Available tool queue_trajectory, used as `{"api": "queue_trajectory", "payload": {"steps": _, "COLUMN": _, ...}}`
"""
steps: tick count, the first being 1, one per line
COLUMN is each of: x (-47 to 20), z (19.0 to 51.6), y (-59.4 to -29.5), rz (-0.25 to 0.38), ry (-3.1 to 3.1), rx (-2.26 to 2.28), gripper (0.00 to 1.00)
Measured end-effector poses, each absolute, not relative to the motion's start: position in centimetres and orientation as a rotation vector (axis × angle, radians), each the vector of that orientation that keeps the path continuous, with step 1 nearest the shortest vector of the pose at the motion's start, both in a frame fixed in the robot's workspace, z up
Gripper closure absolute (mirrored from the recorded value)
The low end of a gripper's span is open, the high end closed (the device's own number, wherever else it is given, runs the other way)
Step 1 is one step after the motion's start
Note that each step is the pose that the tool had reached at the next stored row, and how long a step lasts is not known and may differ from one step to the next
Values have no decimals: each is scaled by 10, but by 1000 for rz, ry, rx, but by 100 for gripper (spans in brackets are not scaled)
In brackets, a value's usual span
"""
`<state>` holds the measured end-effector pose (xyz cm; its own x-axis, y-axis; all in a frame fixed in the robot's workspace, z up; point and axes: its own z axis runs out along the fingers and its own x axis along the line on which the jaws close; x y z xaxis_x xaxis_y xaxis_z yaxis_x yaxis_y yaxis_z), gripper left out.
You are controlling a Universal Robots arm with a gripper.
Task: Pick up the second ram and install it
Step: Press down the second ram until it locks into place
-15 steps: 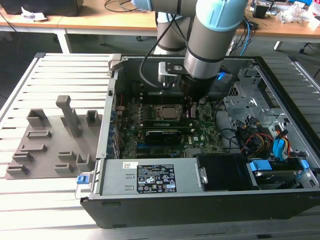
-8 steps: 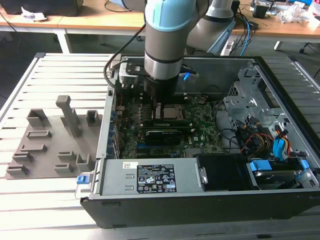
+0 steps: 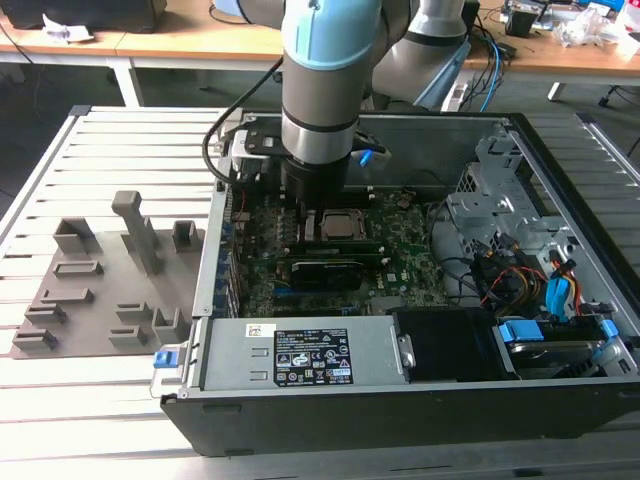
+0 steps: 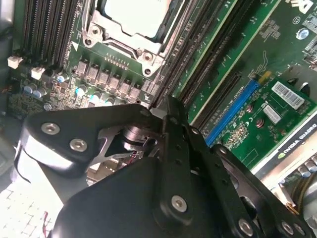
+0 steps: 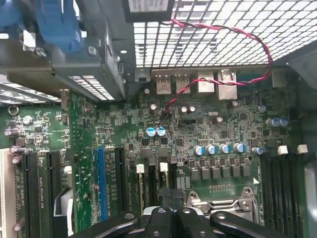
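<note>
My arm [image 3: 315,150] reaches straight down into the open computer case [image 3: 560,180], just to the exterior view's left of the CPU socket [image 3: 340,225]. In both wrist views my gripper [image 4: 158,111] [image 5: 166,194] has its black fingertips pressed together. They sit right over the dark memory slots [image 4: 198,54] [image 5: 151,183] beside the CPU socket [image 4: 133,20]. I cannot make out the second ram between or under the fingertips. White slot latches [image 5: 163,168] stand just beyond the tips.
A black graphics card [image 3: 325,272] lies in front of the socket, with the power supply [image 3: 300,355] nearer still. Cables and drive bays [image 3: 520,275] crowd the exterior view's right. A grey fixture tray [image 3: 100,290] sits outside the case. A twisted red-black wire [image 5: 223,29] hangs near the rear ports.
</note>
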<state>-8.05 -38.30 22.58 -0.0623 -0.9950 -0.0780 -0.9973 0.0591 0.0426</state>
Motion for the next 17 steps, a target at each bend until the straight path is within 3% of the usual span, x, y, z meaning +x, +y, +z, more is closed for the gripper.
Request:
{"api": "queue_trajectory", "payload": {"steps": 7, "x": -30, "z": 240, "y": -383, "rz": 164, "ry": 2280, "rx": -2143, "gripper": 89}}
{"api": "queue_trajectory", "payload": {"steps": 13, "x": -30, "z": 286, "y": -382, "rz": 163, "ry": 2281, "rx": -2144, "gripper": 89}}
{"api": "queue_trajectory", "payload": {"steps": 17, "x": -30, "z": 290, "y": -382, "rz": 164, "ry": 2280, "rx": -2143, "gripper": 89}}
